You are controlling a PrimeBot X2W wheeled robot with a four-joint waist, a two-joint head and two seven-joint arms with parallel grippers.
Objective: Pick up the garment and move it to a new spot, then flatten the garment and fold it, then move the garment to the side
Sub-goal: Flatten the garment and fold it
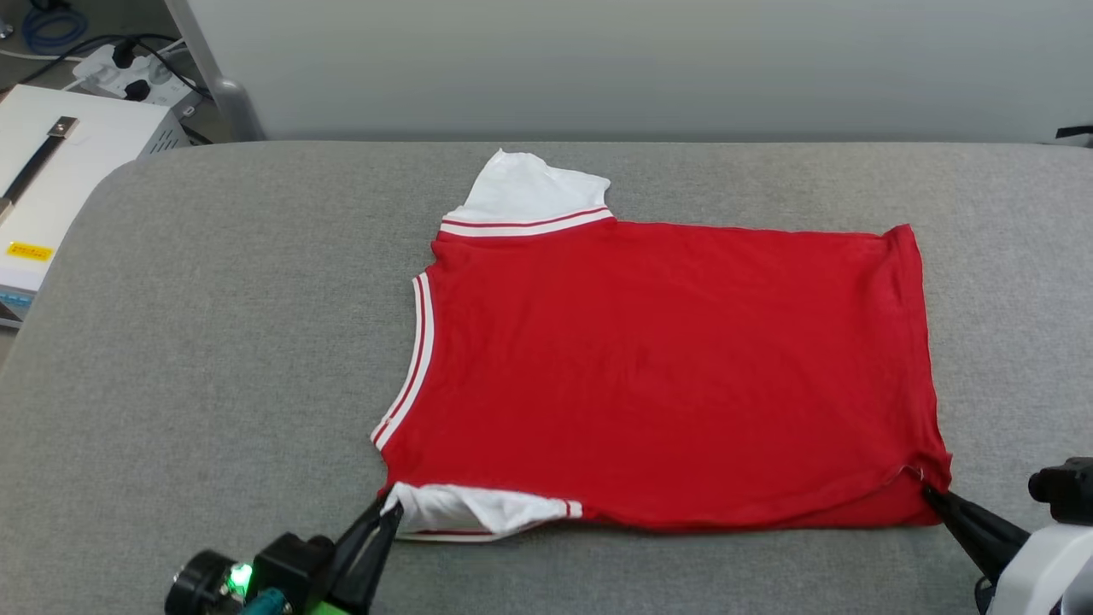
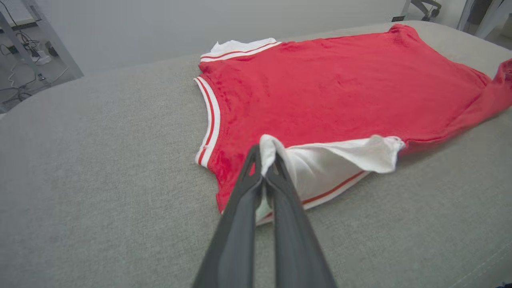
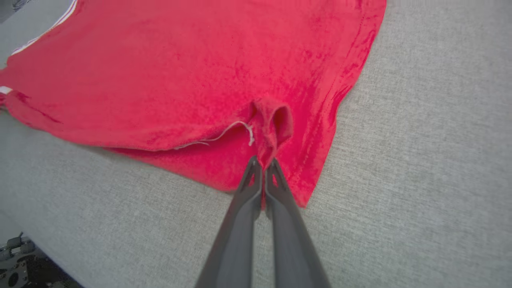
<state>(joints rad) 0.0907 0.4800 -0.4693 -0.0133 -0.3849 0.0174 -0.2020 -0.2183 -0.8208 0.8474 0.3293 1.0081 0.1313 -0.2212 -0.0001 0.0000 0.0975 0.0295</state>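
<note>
Red garment (image 1: 666, 367) lies flat on the grey pad (image 1: 213, 342), middle-right in the head view, plain red side up, no print visible. Neck trim faces left, hem faces right. White far sleeve (image 1: 529, 192) sticks out flat past the far edge. Near sleeve (image 1: 487, 511) sits at the near-left corner, crumpled and partly turned over, with its striped trim low against the pad.

Left gripper (image 1: 386, 508) is at lower left, fingers pressed together on the end of the near sleeve. Left wrist view shows white cloth caught between the tips and raised off the pad.

Right gripper (image 1: 929, 491) is at lower right, fingers closed on the near hem corner. Right wrist view shows a small red fold bunched at the tips, with a loose pale thread (image 3: 224, 136) beside it. Two hem layers show there, the upper edge set back from the lower.

The grippers hold the two ends of the garment's near edge, well apart. The rest of the cloth is flat with few wrinkles. A white box (image 1: 51, 171) and a power strip (image 1: 128, 73) sit off the pad at far left.
</note>
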